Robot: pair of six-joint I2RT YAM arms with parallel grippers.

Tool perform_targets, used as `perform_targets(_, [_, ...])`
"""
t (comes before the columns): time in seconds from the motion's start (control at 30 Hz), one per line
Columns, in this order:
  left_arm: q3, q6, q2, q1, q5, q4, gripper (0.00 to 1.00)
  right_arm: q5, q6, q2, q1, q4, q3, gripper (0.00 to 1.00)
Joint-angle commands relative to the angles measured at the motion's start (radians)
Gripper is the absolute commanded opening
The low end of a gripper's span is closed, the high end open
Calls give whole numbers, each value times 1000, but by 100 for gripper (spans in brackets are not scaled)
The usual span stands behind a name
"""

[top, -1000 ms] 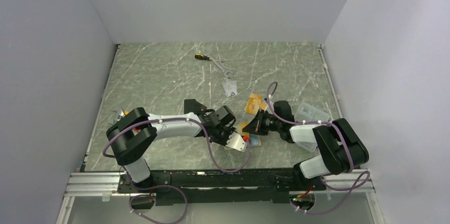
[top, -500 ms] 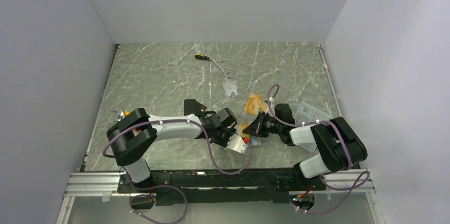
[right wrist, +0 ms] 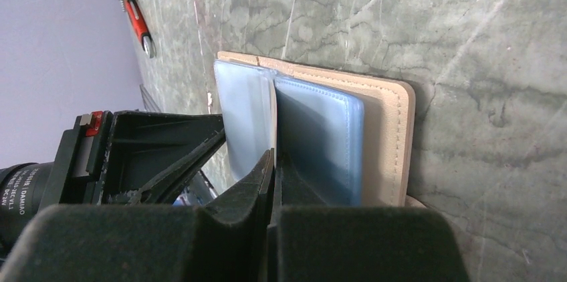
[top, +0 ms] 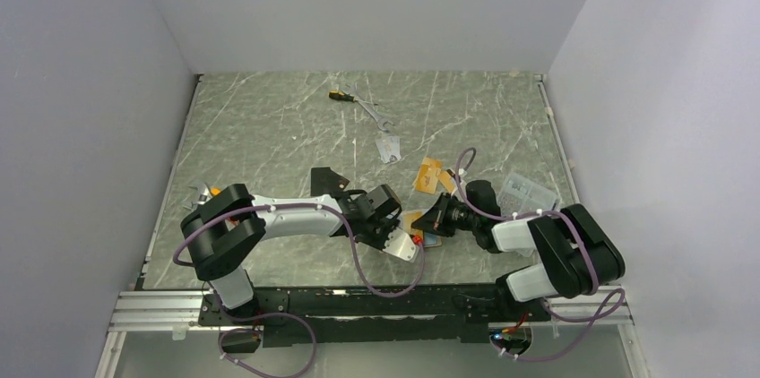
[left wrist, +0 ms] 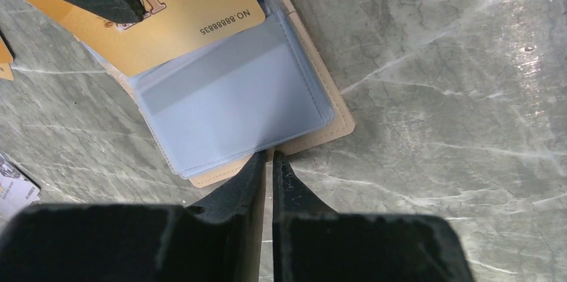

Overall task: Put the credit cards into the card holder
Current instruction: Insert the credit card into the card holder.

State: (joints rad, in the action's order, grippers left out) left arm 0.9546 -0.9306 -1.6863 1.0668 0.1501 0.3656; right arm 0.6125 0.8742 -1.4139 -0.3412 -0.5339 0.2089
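Observation:
The tan card holder (left wrist: 314, 128) (top: 403, 246) lies open near the table's front, its blue-grey sleeves (right wrist: 321, 135) fanned out. My right gripper (right wrist: 274, 156) (top: 428, 221) is shut on an orange credit card (left wrist: 167, 15), whose lower edge rests at the mouth of a sleeve. My left gripper (left wrist: 269, 157) (top: 392, 227) has its jaws almost together, with only a thin slit. Its tips sit at the holder's tan near edge, and I see nothing between them. Loose on the table are a silver card (top: 388, 147), a black card (top: 323, 178) and another orange card (top: 428, 172).
A clear plastic box (top: 527, 190) lies partly under the right arm. At the back are a wrench (top: 372, 112) and a small screwdriver (top: 339, 94). A red-and-yellow tool (right wrist: 134, 8) lies near the left table edge. Grey walls enclose three sides.
The left jaws have narrowed at the holder's edge. The right gripper has shifted a little toward the front with the orange card, closer over the sleeves.

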Motion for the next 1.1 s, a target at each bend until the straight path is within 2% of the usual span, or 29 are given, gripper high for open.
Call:
perform_targets(0.0, [1,-11,-20,20,17,11,11,4,-10,-61,-4,-31,5,0])
perform_targets(0.13, [-3,-15,-14,21,8,10,11,49,-23,-106,-4,-42,31,0])
perform_targets(0.67, [-9,-14,-4,22,-1,11,8,76,-65,-120,-10,100,67,0])
perform_targets(1.07, [-11,-14,3,22,-6,10,7,105,-83,-172,-26,128,99,0])
